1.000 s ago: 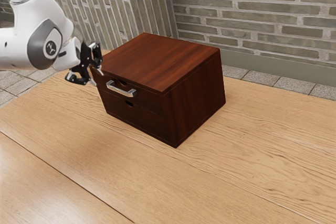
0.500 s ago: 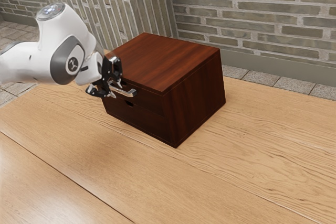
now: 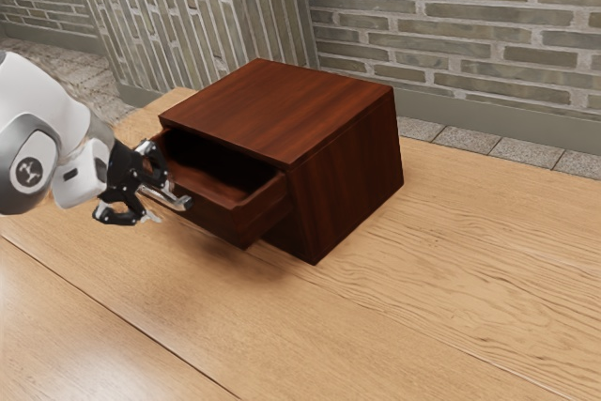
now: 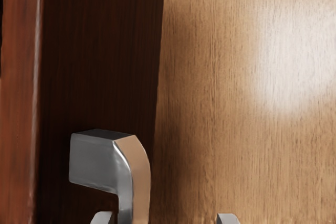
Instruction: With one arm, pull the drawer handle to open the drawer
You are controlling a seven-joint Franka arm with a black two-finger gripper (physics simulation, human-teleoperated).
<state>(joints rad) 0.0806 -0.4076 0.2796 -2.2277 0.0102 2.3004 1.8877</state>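
Note:
A dark wooden cabinet [image 3: 319, 129] stands on the table. Its upper drawer [image 3: 235, 196] is pulled out toward the exterior view's left, and the hollow behind it is dark. The silver handle [image 3: 174, 200] sits on the drawer front. My gripper [image 3: 134, 188] is at the handle, its black fingers spread above and below the bar, open around it. In the wrist view the handle's end post [image 4: 113, 169] rises from the dark drawer front [image 4: 94, 66]. One fingertip [image 4: 103, 216] lies by the post and the other stands well apart from it.
The wooden table [image 3: 394, 307] runs wide in front of and to the exterior view's right of the cabinet. A lower drawer front [image 3: 282, 232] sits under the pulled-out one. A brick wall [image 3: 451, 16] stands behind.
My hand reached the handle, then drew back toward the exterior view's left. The upper drawer slid out with it and now stands open.

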